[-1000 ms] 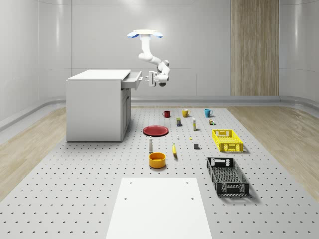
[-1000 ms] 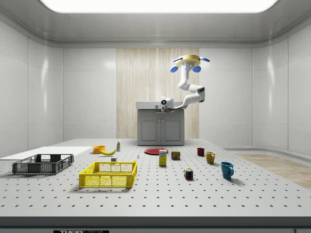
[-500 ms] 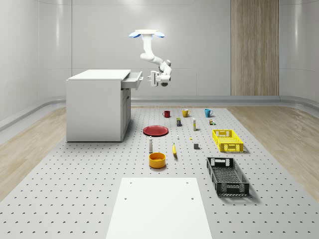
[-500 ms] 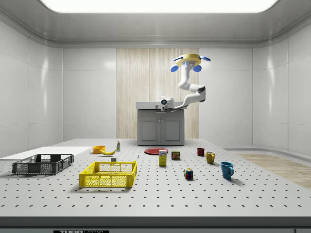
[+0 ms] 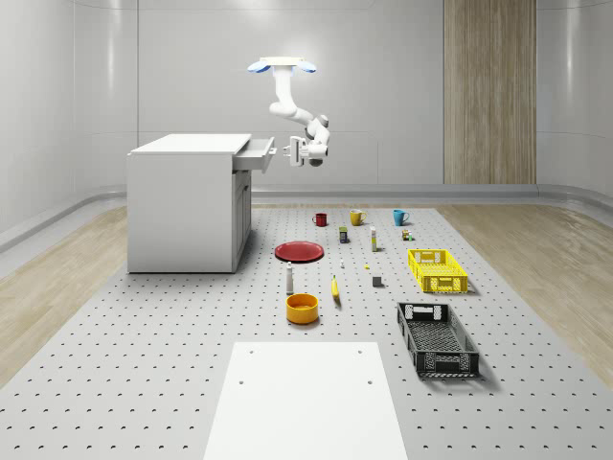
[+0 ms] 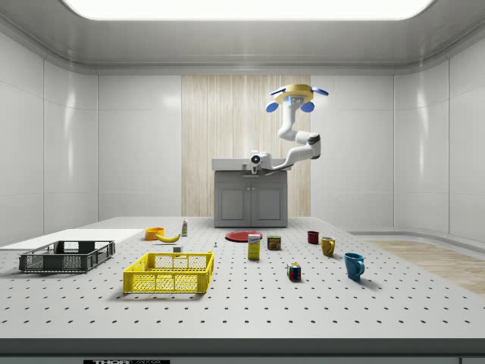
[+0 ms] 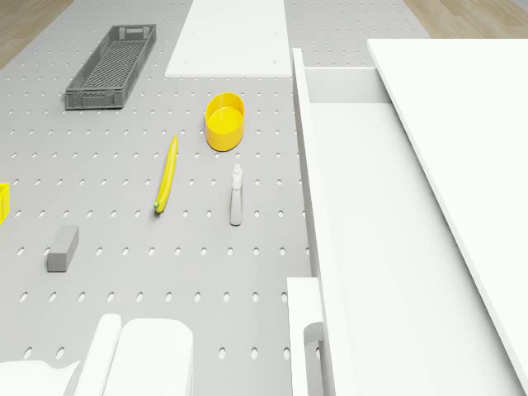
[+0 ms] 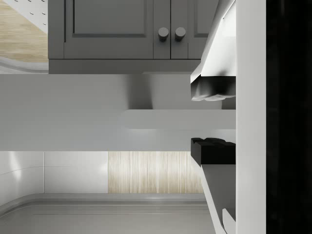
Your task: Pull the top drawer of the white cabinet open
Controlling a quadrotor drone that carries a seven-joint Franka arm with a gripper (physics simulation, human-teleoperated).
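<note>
The white cabinet (image 5: 182, 206) stands at the whole-scene view's left, its top drawer (image 5: 254, 155) slid partly out. In the drone view the drawer's bare inside (image 7: 371, 223) lies open under the cabinet top. The drone (image 5: 281, 66) hovers high beside the cabinet, off the drawer's front. Its arm bends down so that the gripper (image 5: 287, 150) sits level with the drawer front. In the wrist view the gripper (image 8: 212, 119) is just in front of the drawer's handle bar (image 8: 161, 119). Its fingertips stop short of the bar. The gripper is open.
On the pegboard floor in front of the cabinet lie a red plate (image 5: 300, 251), a small bottle (image 5: 289, 279), an orange bowl (image 5: 302, 308) and a banana (image 5: 335, 287). Mugs, a yellow crate (image 5: 438, 270) and a black crate (image 5: 437, 338) sit farther right. A white board (image 5: 305, 398) lies nearest.
Since one second ago the drone, arm and gripper have shifted slightly to the whole-scene view's right, and the drawer front has come out a little. Over the last half second nothing visibly moved.
</note>
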